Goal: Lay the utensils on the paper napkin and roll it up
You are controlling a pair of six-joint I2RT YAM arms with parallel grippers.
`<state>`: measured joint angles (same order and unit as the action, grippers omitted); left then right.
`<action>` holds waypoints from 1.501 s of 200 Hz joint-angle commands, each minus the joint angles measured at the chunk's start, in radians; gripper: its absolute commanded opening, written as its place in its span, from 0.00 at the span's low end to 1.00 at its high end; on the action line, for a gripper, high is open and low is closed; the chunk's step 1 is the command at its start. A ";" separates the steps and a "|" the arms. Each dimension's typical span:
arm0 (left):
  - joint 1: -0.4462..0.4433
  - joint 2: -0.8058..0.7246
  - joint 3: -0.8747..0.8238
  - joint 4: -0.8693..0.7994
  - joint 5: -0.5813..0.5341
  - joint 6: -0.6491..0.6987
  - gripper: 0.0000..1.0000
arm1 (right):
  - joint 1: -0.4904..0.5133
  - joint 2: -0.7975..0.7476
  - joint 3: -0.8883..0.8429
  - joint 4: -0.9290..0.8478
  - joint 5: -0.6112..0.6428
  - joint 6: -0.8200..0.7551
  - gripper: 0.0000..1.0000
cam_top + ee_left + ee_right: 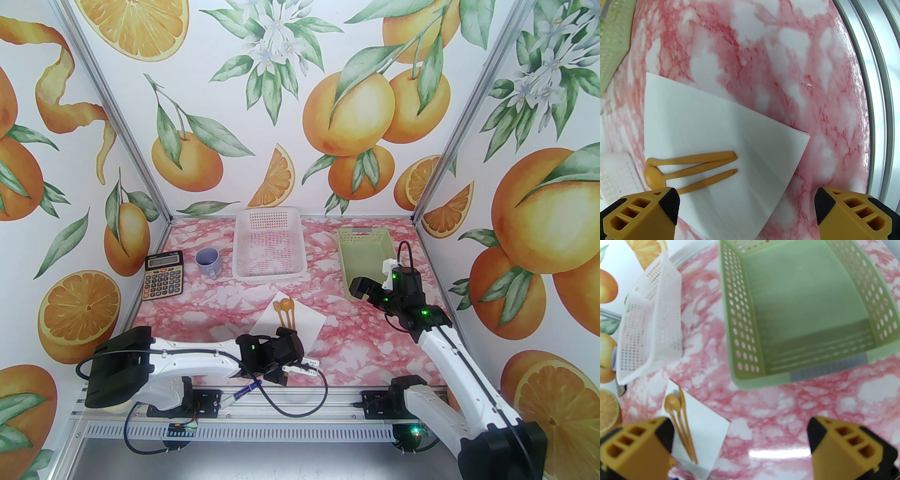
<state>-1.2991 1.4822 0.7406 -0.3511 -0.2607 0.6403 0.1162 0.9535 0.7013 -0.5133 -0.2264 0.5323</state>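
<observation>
Paper napkin point(307, 323) lies flat on the table point(375, 347), near the middle of its near edge, with the utensils point(286, 313) side by side on it. Left gripper point(746, 201), jaws spread, hangs over the napkin's near part. Right gripper point(740, 434), jaws spread and empty, is beside the green basket point(799, 298) toward the right edge.

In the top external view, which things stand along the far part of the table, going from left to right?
calculator → blue mug → white perforated basket → green basket
</observation>
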 commanded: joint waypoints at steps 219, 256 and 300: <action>0.061 0.070 0.036 0.144 -0.001 0.075 1.00 | -0.005 0.001 0.024 -0.017 -0.005 -0.035 1.00; 0.068 0.054 0.029 0.158 0.005 0.073 1.00 | -0.005 0.001 0.027 -0.026 -0.010 -0.042 1.00; 0.081 0.021 0.015 0.165 0.019 0.064 1.00 | -0.005 -0.001 0.036 -0.049 -0.070 -0.074 0.99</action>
<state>-1.2308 1.5448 0.7692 -0.2173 -0.2508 0.7067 0.1162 0.9546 0.7033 -0.5365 -0.2394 0.4957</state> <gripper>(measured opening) 0.998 0.996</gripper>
